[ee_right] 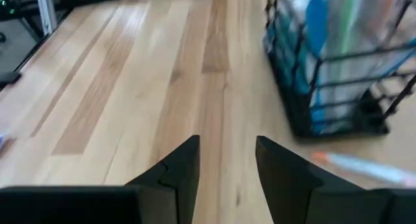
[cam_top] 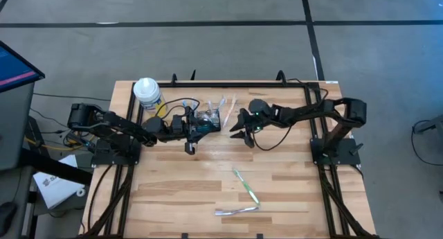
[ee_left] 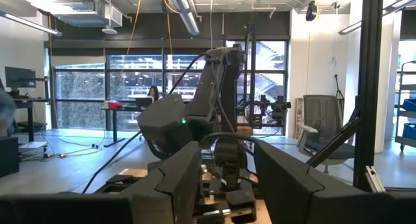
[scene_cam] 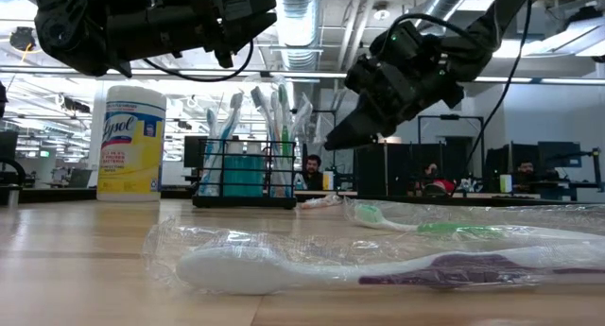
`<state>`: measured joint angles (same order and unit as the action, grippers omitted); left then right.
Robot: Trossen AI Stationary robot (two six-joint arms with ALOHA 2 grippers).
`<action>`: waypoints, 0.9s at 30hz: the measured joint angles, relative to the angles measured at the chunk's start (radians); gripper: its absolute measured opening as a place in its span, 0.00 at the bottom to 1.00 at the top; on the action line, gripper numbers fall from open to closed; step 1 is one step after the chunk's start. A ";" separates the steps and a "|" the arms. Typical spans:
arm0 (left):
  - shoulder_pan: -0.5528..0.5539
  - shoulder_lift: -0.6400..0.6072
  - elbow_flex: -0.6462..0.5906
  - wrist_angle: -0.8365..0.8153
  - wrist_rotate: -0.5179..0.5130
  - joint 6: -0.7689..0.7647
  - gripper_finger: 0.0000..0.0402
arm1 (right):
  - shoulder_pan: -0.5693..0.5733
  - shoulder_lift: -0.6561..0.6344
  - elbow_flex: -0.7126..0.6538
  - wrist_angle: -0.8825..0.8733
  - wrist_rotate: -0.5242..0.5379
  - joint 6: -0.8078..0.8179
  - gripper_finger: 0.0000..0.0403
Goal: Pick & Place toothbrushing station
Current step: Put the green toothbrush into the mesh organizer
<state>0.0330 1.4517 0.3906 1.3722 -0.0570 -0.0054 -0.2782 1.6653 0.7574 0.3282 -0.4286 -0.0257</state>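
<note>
The toothbrushing station, a small black wire-mesh caddy (cam_top: pixel 208 119) (scene_cam: pixel 244 178) (ee_right: pixel 331 74), stands on its base on the wooden table, left of centre toward the far edge. Several toothbrushes stand upright in it. My left gripper (cam_top: pixel 192 128) (ee_left: pixel 227 165) hovers open just above the caddy's left side, pointing slightly upward and holding nothing. My right gripper (cam_top: pixel 234 127) (scene_cam: pixel 331 137) (ee_right: pixel 227 152) is open in the air just right of the caddy, slanting down toward the table, with bare wood between its fingers.
A yellow canister with a white lid (cam_top: pixel 147 93) (scene_cam: pixel 130 142) stands left of the caddy at the far edge. Two wrapped toothbrushes (cam_top: pixel 246 186) (cam_top: pixel 235 210) lie near the front edge. Another wrapped toothbrush (ee_right: pixel 364 165) lies beside the caddy's base. Bare wood lies between them.
</note>
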 joint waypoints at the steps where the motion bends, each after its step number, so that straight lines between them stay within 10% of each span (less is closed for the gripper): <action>1: 0.000 0.000 0.000 0.000 0.000 0.000 0.36 | 0.006 -0.003 0.000 -0.018 0.000 0.000 0.34; 27: 0.000 0.000 0.000 0.001 -0.003 0.000 0.36 | 0.227 -0.012 0.000 -0.272 -0.044 0.202 0.29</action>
<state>0.0331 1.4517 0.3908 1.3727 -0.0605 -0.0055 -0.0516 1.6538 0.7578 0.0559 -0.4730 0.1762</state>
